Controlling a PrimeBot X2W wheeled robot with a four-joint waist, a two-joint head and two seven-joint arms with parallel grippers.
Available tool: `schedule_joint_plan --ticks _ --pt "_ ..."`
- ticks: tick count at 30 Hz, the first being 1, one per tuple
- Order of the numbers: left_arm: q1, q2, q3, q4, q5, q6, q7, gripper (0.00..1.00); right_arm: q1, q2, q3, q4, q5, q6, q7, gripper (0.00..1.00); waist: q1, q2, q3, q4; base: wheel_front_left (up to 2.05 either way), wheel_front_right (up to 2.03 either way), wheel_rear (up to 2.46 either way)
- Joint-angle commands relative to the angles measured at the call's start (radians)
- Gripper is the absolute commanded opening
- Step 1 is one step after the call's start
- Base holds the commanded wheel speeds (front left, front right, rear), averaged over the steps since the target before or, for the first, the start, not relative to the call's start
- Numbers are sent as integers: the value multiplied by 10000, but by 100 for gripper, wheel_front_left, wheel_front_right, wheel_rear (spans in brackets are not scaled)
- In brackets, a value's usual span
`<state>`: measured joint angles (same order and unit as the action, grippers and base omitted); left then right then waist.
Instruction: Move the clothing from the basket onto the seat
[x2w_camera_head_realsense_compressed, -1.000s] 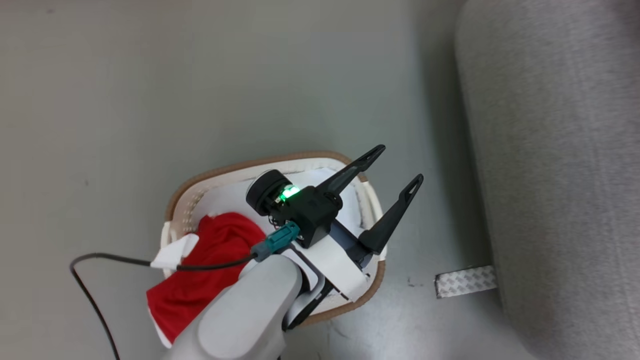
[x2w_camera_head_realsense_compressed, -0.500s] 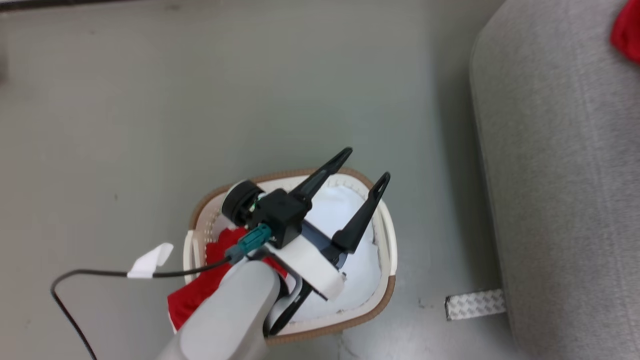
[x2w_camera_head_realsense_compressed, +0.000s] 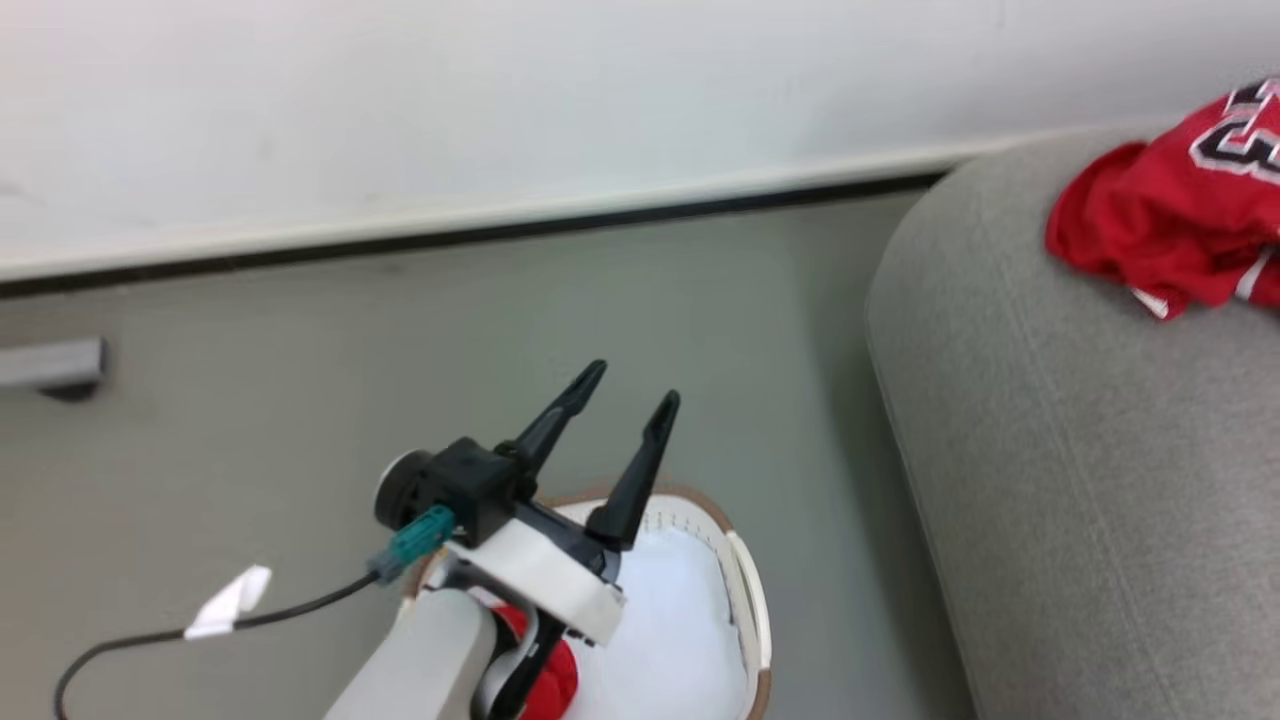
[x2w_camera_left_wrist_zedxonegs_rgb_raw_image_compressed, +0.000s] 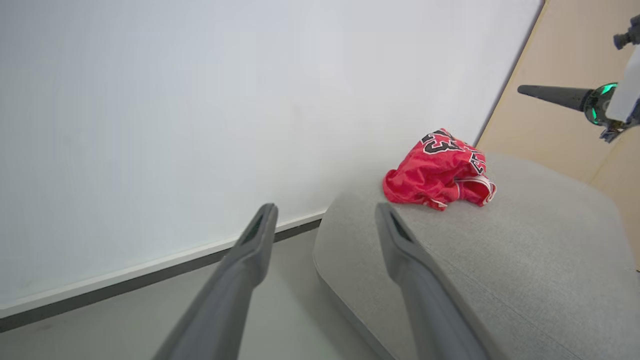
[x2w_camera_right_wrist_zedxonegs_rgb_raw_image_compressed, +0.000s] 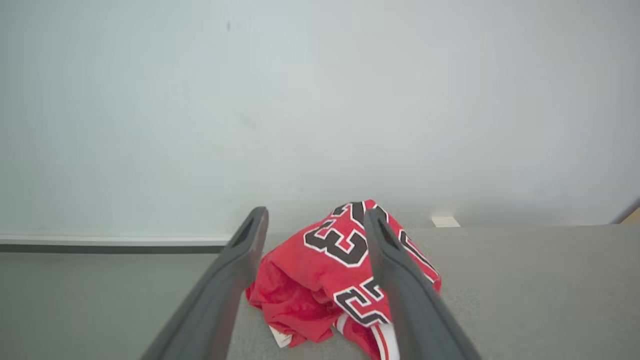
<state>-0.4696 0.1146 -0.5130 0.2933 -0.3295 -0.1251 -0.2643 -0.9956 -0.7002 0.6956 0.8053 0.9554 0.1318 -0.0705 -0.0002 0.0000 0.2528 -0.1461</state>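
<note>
In the head view my left gripper (x2w_camera_head_realsense_compressed: 636, 381) is open and holds nothing, raised over the far rim of the cream basket (x2w_camera_head_realsense_compressed: 745, 600). A bit of red clothing (x2w_camera_head_realsense_compressed: 548, 682) shows in the basket under my forearm. One red garment (x2w_camera_head_realsense_compressed: 1170, 215) with black-and-white numerals lies crumpled on the grey seat (x2w_camera_head_realsense_compressed: 1050, 480). The left wrist view looks between its open fingers (x2w_camera_left_wrist_zedxonegs_rgb_raw_image_compressed: 252, 250) at the seat (x2w_camera_left_wrist_zedxonegs_rgb_raw_image_compressed: 500, 265) and that garment (x2w_camera_left_wrist_zedxonegs_rgb_raw_image_compressed: 440, 170). My right gripper (x2w_camera_right_wrist_zedxonegs_rgb_raw_image_compressed: 315, 214) is open, pointing at the garment (x2w_camera_right_wrist_zedxonegs_rgb_raw_image_compressed: 320, 280) from short of it.
A white wall with a dark baseboard (x2w_camera_head_realsense_compressed: 450, 235) runs behind the grey floor. A grey bracket (x2w_camera_head_realsense_compressed: 50, 365) juts in at the left. My wrist cable with a white tag (x2w_camera_head_realsense_compressed: 230, 598) hangs left of the basket. A wooden panel (x2w_camera_left_wrist_zedxonegs_rgb_raw_image_compressed: 565, 130) stands beyond the seat.
The head camera has tilted up, bringing the wall and the garment on the seat into view. My left gripper stays open over the basket.
</note>
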Motion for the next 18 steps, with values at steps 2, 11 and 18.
schedule_joint_plan --ticks 2,11,18 --pt "468 117 582 -106 -50 130 -2 100 589 -68 0 -652 242 -22 -748 100 2 0 -1346 366 0 0 0" --pt "1650 185 2288 -201 -214 589 -2 100 2539 440 -708 -2038 154 -22 -1889 100 2 0 -2588 1023 0 0 0" --pt "2694 15 3760 -205 -266 973 -2 100 5188 1817 -2928 -3508 -1468 -22 -1944 100 2 0 -2919 1396 0 0 0"
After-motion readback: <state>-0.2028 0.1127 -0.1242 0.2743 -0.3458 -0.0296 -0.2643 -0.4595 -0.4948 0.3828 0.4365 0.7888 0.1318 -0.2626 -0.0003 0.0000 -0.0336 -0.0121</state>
